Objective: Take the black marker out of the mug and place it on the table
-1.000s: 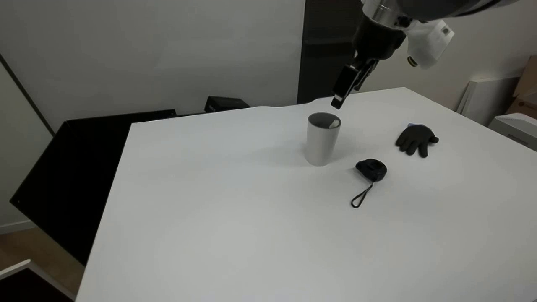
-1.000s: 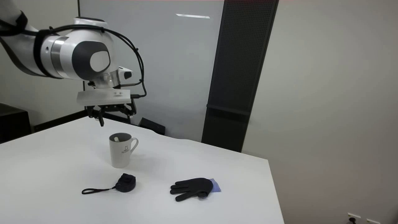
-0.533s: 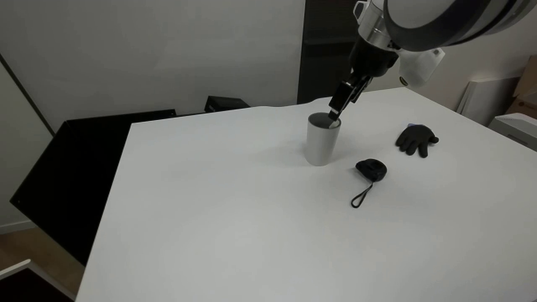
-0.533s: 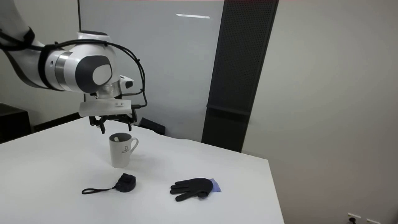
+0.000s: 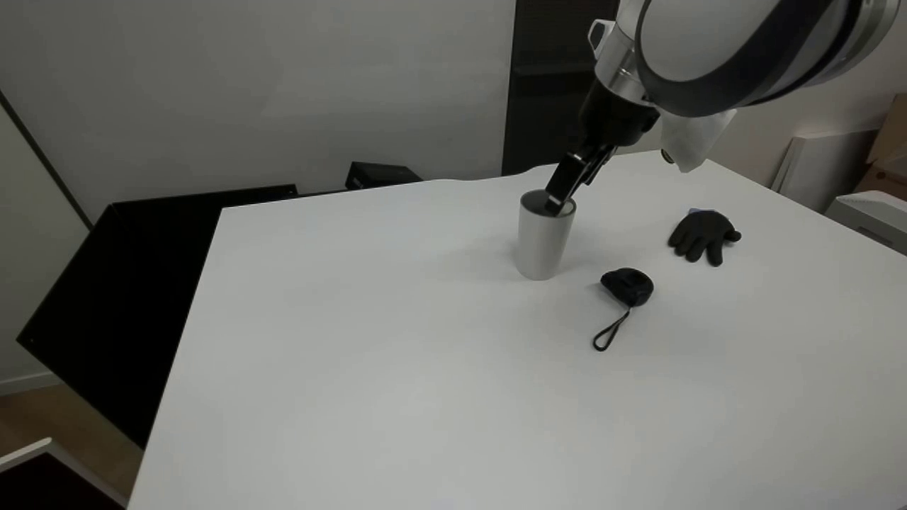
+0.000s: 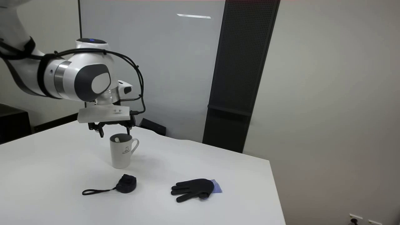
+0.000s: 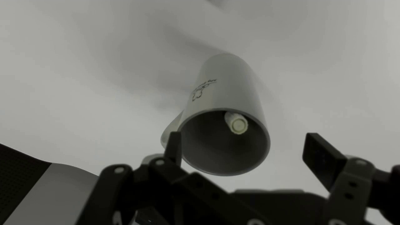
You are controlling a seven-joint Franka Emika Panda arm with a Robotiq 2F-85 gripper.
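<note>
A white mug [image 5: 541, 248] with a grey inside stands upright on the white table [image 5: 354, 354]. It also shows in an exterior view [image 6: 120, 156] and the wrist view [image 7: 231, 84]. A marker [image 7: 238, 124] leans inside it against the wall; only its pale end shows, also in an exterior view [image 6: 117, 139]. Its body is hidden in the mug. My gripper [image 6: 115, 135] is open and empty just above and behind the mug rim. In the wrist view the fingers [image 7: 243, 137] are wide apart, the left one overlapping the rim near the handle, the right one clear of the mug.
A black tape measure [image 5: 628, 287] with a wrist strap lies near the mug. A black glove [image 6: 193, 189] with a blue piece lies farther off. The table's far edge [image 5: 397, 185] runs behind the mug, with a black box [image 5: 382, 175] beyond it.
My gripper has come down toward the mug and, in an exterior view, slightly left, staying open. The mug, marker, tape measure and glove have not moved.
</note>
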